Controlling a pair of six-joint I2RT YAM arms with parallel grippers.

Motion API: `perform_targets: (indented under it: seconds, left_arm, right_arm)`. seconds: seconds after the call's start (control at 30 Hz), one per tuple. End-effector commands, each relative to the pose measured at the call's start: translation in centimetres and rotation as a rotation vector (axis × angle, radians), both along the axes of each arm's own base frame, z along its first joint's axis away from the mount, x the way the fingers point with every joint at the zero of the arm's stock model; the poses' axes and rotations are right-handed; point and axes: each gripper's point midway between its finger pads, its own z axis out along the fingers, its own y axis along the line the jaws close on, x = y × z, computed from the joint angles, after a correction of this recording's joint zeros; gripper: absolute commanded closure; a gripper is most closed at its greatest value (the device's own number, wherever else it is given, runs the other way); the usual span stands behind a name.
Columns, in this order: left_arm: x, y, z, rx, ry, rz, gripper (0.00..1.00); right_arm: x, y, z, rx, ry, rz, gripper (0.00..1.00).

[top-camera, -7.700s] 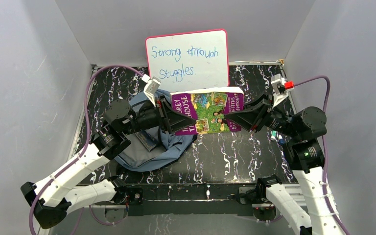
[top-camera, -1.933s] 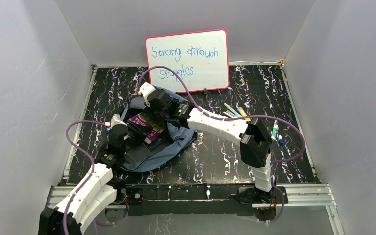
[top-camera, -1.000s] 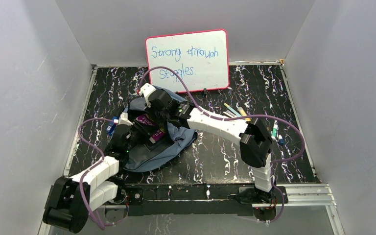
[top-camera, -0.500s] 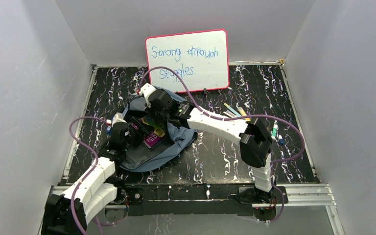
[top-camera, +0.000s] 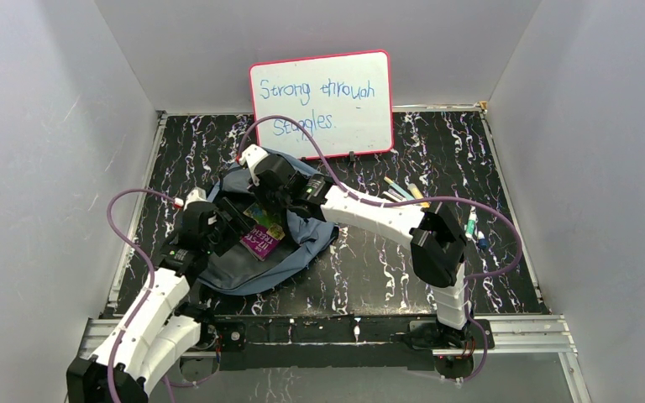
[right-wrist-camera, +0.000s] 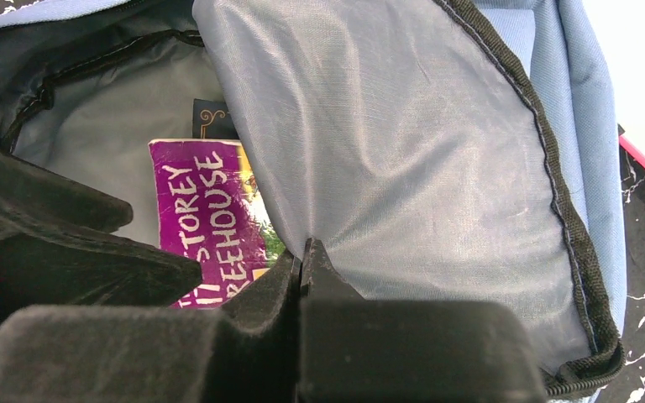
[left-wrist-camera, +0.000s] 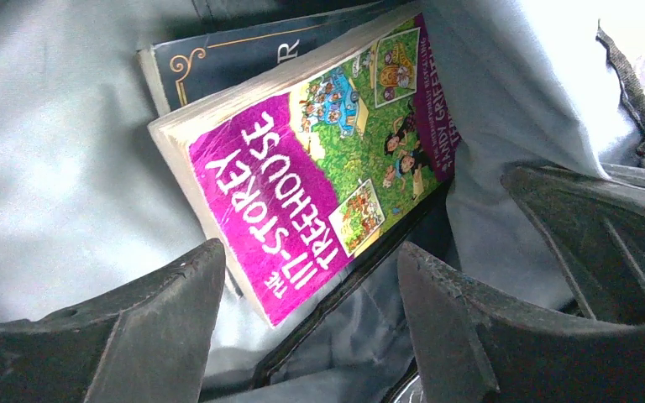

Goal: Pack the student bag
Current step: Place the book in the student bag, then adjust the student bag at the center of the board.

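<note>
- The left hand [top-camera: 232, 222] is over the near left part of the student bag [top-camera: 302, 245], pointing into its open mouth.
- In the left wrist view the left hand [left-wrist-camera: 305, 256] has its fingers [left-wrist-camera: 164, 294] wide apart. The lower corner of a book [left-wrist-camera: 302, 193] shows in the gap, and no finger can be seen touching it.
- The student bag lies flat on the left half of the black marbled worktop [top-camera: 386, 264]. It is grey-blue, soft and rumpled, and its pale lining [left-wrist-camera: 50, 168] is turned open.
- The book [top-camera: 260, 238] has a purple and green cover with white lettering. It lies tilted inside the bag with part of it showing in the opening.
- Under it is a second, dark book [left-wrist-camera: 227, 59] with a gold ornament at its corner. It sits deeper in the bag and is mostly covered.
- The right hand [top-camera: 270, 195] reaches across from the right to the far side of the bag's opening.
- In the right wrist view the right hand [right-wrist-camera: 302, 252] has its fingers pressed together on a fold of the bag's [right-wrist-camera: 403, 168] lining and holds that flap up. The book [right-wrist-camera: 206, 210] lies below and to the left of the flap.
- Some pens [top-camera: 403, 191] lie loose on the worktop to the right of the bag, well clear of it.
- A pink-framed whiteboard [top-camera: 321, 102] with blue handwriting stands upright against the back wall, beyond the bag.
</note>
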Motion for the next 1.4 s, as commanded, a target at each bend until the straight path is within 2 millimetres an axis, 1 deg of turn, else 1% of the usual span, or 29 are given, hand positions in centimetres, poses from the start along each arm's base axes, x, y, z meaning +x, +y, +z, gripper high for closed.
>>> perform_targets:
  seconds: [0.0,0.1,0.2,0.27,0.4,0.43,0.57,0.67,0.77,0.83,0.9,0.97,1.07,1.1,1.17,1.27,1.37]
  left_arm:
    - [-1.5,1.5,0.5,0.076,0.058,0.017,0.28]
    - [-2.0,1.9,1.2,0.092,0.061,0.023,0.28]
    - [-2.4,2.2,2.5,0.109,0.03,0.004,0.28]
    - [-2.8,2.4,3.4,0.126,0.012,-0.008,0.28]
    - [-3.4,3.0,5.5,0.148,-0.022,-0.006,0.28]
    - [-3.5,3.1,5.9,0.152,-0.027,-0.004,0.28]
    - [-4.2,4.2,7.2,0.177,-0.01,0.047,0.28]
    - [-4.9,5.5,7.7,0.198,0.017,0.12,0.28]
    - [-5.5,7.2,8.1,0.233,0.043,0.218,0.28]
    - [-6.1,8.2,8.3,0.247,0.071,0.285,0.28]
    - [-6.9,9.1,8.3,0.26,0.12,0.35,0.28]
    - [-8.0,9.8,7.8,0.273,0.184,0.409,0.28]
    - [-9.4,11.0,7.3,0.291,0.257,0.511,0.27]
    - [-9.7,11.2,7.2,0.295,0.268,0.532,0.27]
    - [-9.9,11.3,6.9,0.292,0.273,0.541,0.26]
    - [-9.8,10.8,6.6,0.27,0.27,0.523,0.26]
    - [-9.8,10.5,6.1,0.262,0.281,0.511,0.25]
  right_arm:
    - [-0.5,0.4,2.6,0.074,-0.002,0.013,0.93]
    - [-0.8,0.5,2.6,0.073,0.013,0.034,0.91]
    - [-2.0,1.0,2.6,0.077,0.034,0.112,0.85]
    - [-2.7,1.2,3.0,0.086,0.048,0.15,0.79]
    - [-4.3,1.6,3.7,0.105,0.09,0.239,0.59]
    - [-4.5,1.6,3.9,0.108,0.096,0.248,0.56]
    - [-5.2,1.0,5.1,0.122,0.099,0.259,0.48]
    - [-5.3,-0.3,5.7,0.135,0.083,0.225,0.41]
    - [-4.3,-1.9,7.0,0.161,0.036,0.126,0.33]
    - [-3.3,-3.2,7.9,0.181,0.015,0.039,0.28]
    - [-1.9,-4.5,8.5,0.198,0.009,-0.063,0.21]
    - [-0.2,-5.9,8.7,0.224,0.041,-0.159,0.14]
    - [1.9,-7.0,8.0,0.276,0.157,-0.23,0.11]
    - [2.5,-7.2,7.8,0.296,0.2,-0.239,0.1]
    - [3.1,-6.8,7.1,0.333,0.293,-0.215,0.1]
    - [3.5,-5.4,6.2,0.36,0.373,-0.143,0.09]
    - [3.3,-3.7,5.2,0.364,0.431,-0.065,0.11]
